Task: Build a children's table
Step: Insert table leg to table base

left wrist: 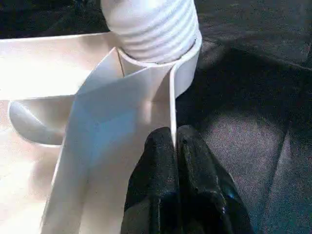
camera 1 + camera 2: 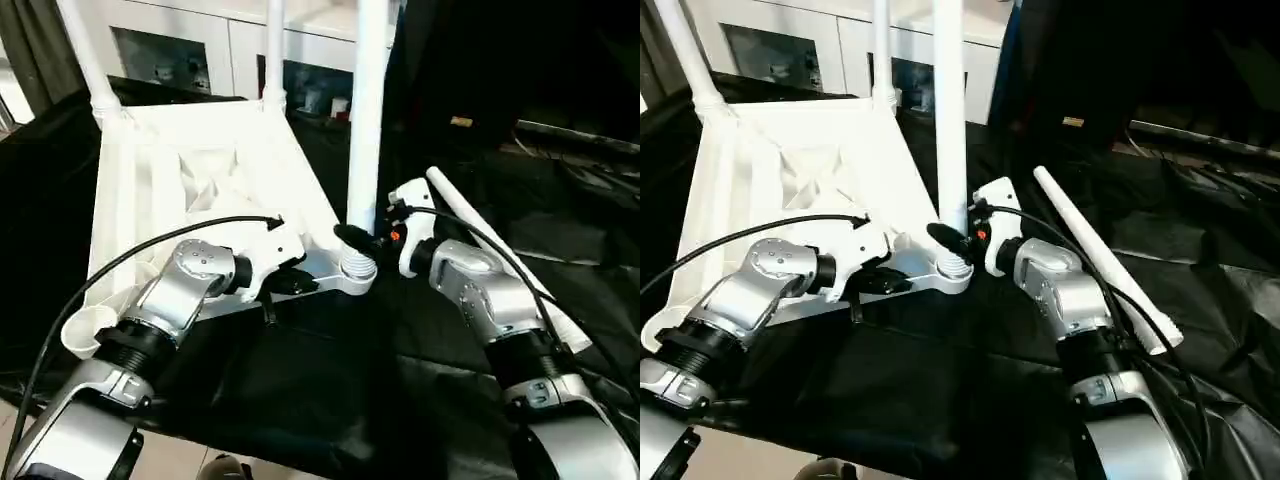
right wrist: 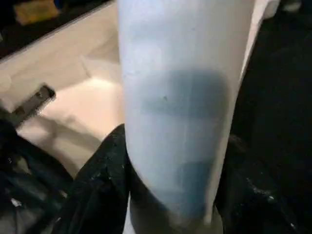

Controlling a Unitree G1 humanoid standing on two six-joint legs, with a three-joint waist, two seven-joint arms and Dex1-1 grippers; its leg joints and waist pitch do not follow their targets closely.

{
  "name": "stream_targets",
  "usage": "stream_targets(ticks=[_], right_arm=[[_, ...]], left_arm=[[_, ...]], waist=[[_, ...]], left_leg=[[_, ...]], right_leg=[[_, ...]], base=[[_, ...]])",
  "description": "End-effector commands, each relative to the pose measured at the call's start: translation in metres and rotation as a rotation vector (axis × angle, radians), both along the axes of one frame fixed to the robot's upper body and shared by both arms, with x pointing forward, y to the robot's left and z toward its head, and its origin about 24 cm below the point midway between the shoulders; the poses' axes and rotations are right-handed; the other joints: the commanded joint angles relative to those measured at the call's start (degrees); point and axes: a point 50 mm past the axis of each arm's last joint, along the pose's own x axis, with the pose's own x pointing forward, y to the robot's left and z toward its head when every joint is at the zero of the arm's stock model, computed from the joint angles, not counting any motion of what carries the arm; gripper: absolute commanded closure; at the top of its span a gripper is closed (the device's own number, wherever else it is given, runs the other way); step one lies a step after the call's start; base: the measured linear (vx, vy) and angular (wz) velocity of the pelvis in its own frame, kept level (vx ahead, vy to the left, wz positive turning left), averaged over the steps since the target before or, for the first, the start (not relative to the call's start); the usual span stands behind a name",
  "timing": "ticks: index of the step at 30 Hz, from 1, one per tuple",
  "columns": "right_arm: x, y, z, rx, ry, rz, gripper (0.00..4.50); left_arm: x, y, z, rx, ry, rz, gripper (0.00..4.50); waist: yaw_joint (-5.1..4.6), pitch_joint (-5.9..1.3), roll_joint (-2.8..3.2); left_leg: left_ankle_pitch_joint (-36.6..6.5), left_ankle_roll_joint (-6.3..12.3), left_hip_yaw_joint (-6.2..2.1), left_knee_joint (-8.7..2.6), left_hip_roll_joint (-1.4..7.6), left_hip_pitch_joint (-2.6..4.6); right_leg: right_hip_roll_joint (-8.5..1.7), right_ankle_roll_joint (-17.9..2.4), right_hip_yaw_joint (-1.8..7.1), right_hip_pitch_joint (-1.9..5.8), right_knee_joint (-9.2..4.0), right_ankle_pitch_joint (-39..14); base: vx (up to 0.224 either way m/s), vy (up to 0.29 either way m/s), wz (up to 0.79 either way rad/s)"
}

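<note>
Left eye view showed the upturned tabletop (image 2: 200, 160) on the black-draped work table (image 2: 300, 390). The left gripper (image 1: 174, 146) pinched its rim (image 1: 171, 105) by the near corner socket (image 2: 357, 272), while the right gripper (image 2: 362, 240) clasped the upright leg (image 2: 366, 120) standing there; a loose leg (image 2: 1105, 260) lay beside.

A black-draped work table (image 2: 300, 400) stands before white glass-fronted cabinets (image 2: 200, 50), with dark curtain (image 2: 40, 50) at left.

Nothing readable anywhere here, no text, labels, brand marks or numbers. There's a small yellowish tag (image 2: 461, 122) on the dark stuff behind the black-draped work table (image 2: 560, 200), but whatever's on it is way too small to make out.
</note>
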Motion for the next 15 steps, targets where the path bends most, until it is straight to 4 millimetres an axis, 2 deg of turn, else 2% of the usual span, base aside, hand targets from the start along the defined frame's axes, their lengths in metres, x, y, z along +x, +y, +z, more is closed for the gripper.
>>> stream_targets(ticks=[1,7,9,10,12,15], right_arm=[[0.001,-0.004,-0.005,0.002,0.040,-0.017,2.59],[0.000,-0.007,-0.006,0.080,0.072,-0.039,2.60],[-0.002,-0.013,-0.009,0.134,0.080,-0.066,2.60],[-0.003,-0.014,-0.009,0.151,0.082,-0.075,2.60],[-0.004,-0.017,-0.011,0.195,0.090,-0.093,2.60],[-0.009,-0.022,-0.021,0.244,0.111,-0.129,2.60]], left_arm=[[-0.001,-0.007,0.000,0.000,0.004,-0.047,4.50],[-0.001,-0.006,0.000,-0.001,0.001,-0.040,4.50],[0.000,-0.005,0.001,0.000,-0.003,-0.035,4.50],[0.000,-0.005,0.001,0.001,-0.006,-0.033,4.50],[0.001,-0.004,0.001,0.000,-0.010,-0.026,4.50],[0.003,-0.005,0.002,-0.004,-0.019,-0.014,4.50]], waist=[[-0.07,-3.99,0.86],[0.03,-4.05,0.88],[0.15,-4.05,1.13],[0.18,-4.05,0.97],[0.26,-4.11,1.07],[0.24,-4.00,1.28]], left_leg=[[-18.4,-3.37,-1.24,-4.35,1.70,1.77],[-18.0,-3.19,-1.19,-4.40,1.72,1.75],[-18.0,-3.16,-1.22,-4.40,1.73,1.78],[-18.0,-3.12,-1.19,-4.40,1.74,1.77],[-18.2,-3.09,-1.23,-4.42,1.77,1.80],[-19.0,-3.21,-1.23,-4.50,1.76,1.85]], right_leg=[[-3.47,-10.5,2.22,1.73,-5.08,-18.5],[-3.49,-10.8,2.22,1.82,-4.97,-17.1],[-3.54,-10.8,2.24,1.82,-5.00,-17.3],[-3.51,-10.7,2.22,1.80,-5.04,-17.3],[-3.54,-10.8,2.19,1.82,-5.04,-17.1],[-3.52,-10.9,2.18,1.69,-5.19,-17.6]], base=[[0.000,0.000,0.00],[0.000,0.000,0.00],[0.000,0.000,0.00],[0.000,0.000,0.00],[0.000,0.000,0.00],[0.000,0.000,0.00]])
